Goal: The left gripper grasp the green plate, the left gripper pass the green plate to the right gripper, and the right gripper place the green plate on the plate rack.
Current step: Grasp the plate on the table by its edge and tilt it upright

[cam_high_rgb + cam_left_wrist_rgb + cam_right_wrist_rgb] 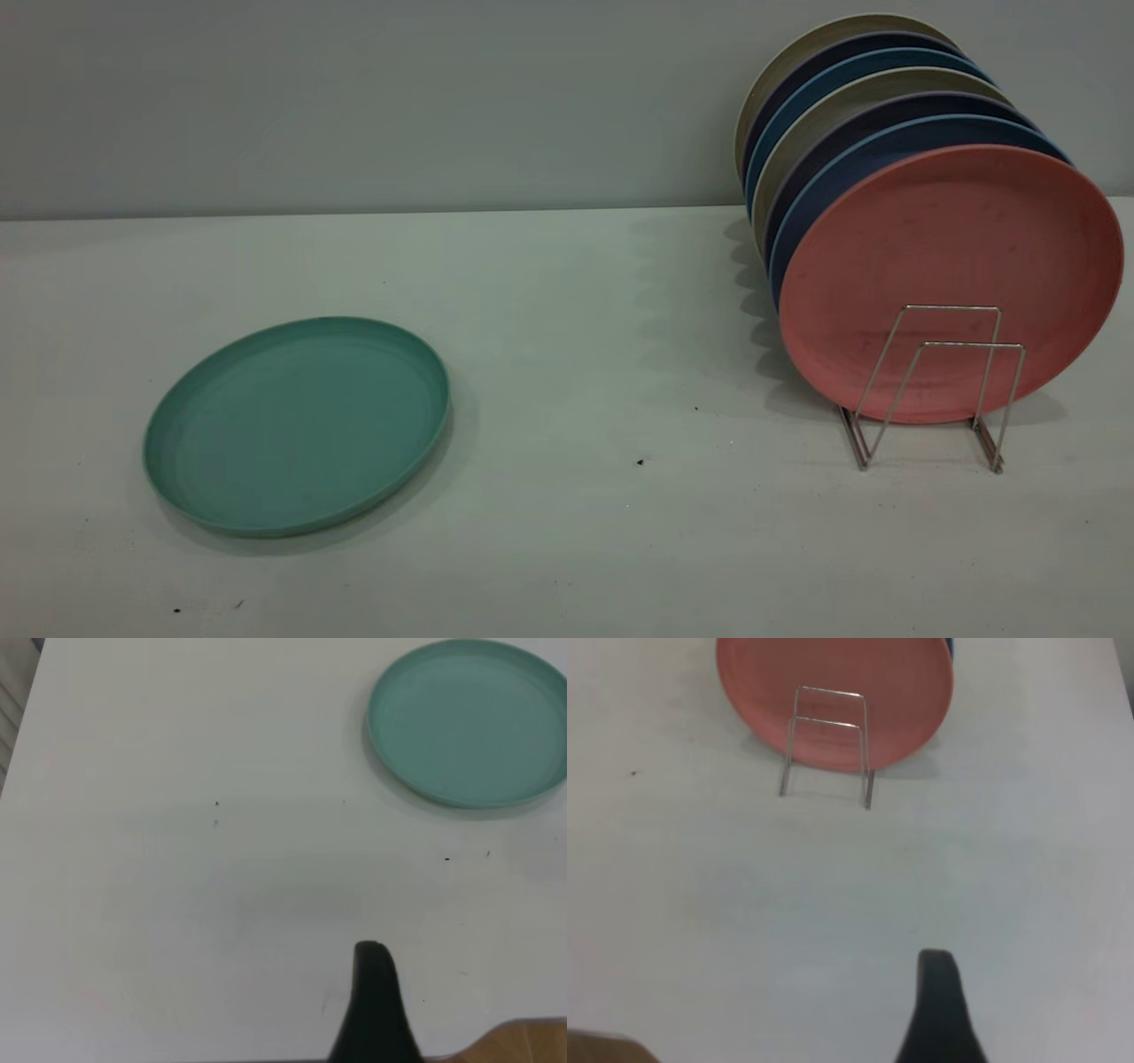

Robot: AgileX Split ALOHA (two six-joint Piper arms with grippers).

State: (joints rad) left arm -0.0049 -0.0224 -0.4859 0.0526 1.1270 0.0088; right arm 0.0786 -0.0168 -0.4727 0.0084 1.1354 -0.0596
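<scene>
1. Left gripper (372, 1010) hangs above the table, one dark finger showing in its wrist view, touching nothing.
2. Right gripper (939, 1014) hovers likewise, one dark finger in view, touching nothing.
3. Neither arm appears in the exterior view.

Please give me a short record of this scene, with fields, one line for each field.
green plate: lies flat on the table, at the exterior view's left, untouched
plate rack: at the right, two front wire loops free
pink plate: upright in the rack, the frontmost plate
plates behind it: blue, dark and beige ones, upright in a row
left gripper: above bare table, away from the green plate
right gripper: above bare table, facing the rack
task stage: grasp not yet begun
</scene>
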